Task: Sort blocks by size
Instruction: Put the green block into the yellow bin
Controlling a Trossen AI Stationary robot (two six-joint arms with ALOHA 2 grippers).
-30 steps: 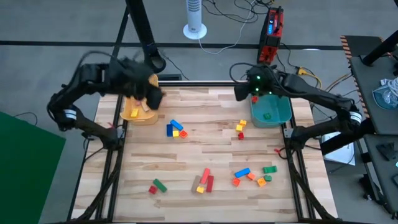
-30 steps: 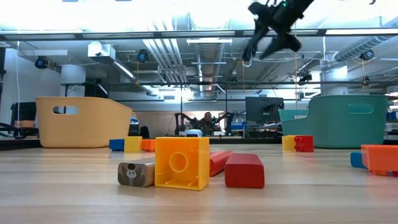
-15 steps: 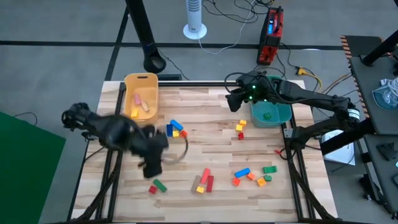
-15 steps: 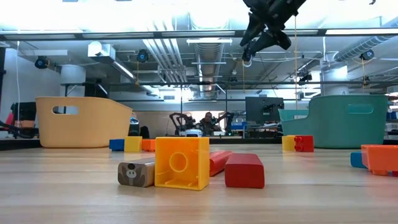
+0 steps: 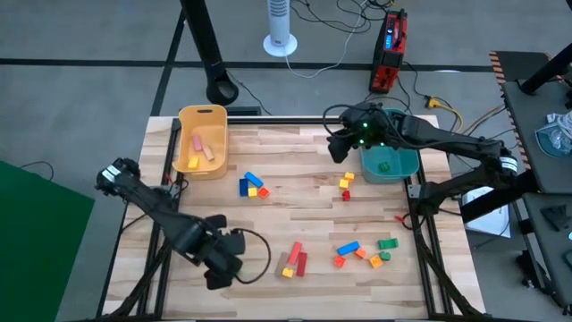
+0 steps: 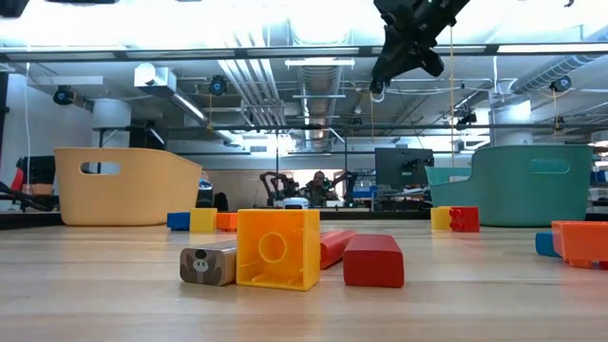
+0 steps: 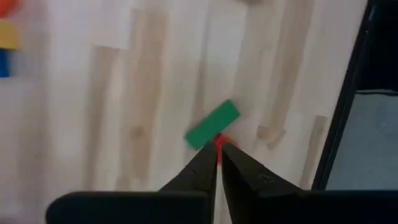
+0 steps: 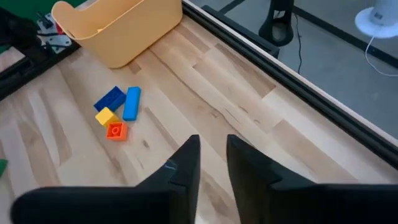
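Note:
Blocks lie in groups on the wooden table: a blue, yellow and red group (image 5: 252, 186), a yellow and red pair (image 5: 346, 183), pink, red and yellow bars (image 5: 293, 259), and a blue, orange and green group (image 5: 362, 251). My left gripper (image 5: 219, 265) hangs shut over the near left. In its wrist view a green bar (image 7: 212, 124) and a small red block (image 7: 219, 142) lie just past its fingertips (image 7: 219, 150). My right gripper (image 5: 340, 148) hangs open and empty in the air beside the teal bin (image 5: 390, 161).
The yellow bin (image 5: 201, 141) at the far left holds pink and yellow bars. The teal bin at the far right holds a green block (image 5: 382, 165). In the low view a yellow cube (image 6: 277, 249) and a red bar (image 6: 373, 259) lie close to the near edge.
My left gripper has swung from over the yellow bin toward the table's near edge and now hangs above the green bar at the near left. My right gripper has shifted a little from over the teal bin toward the table's left. No block has moved.

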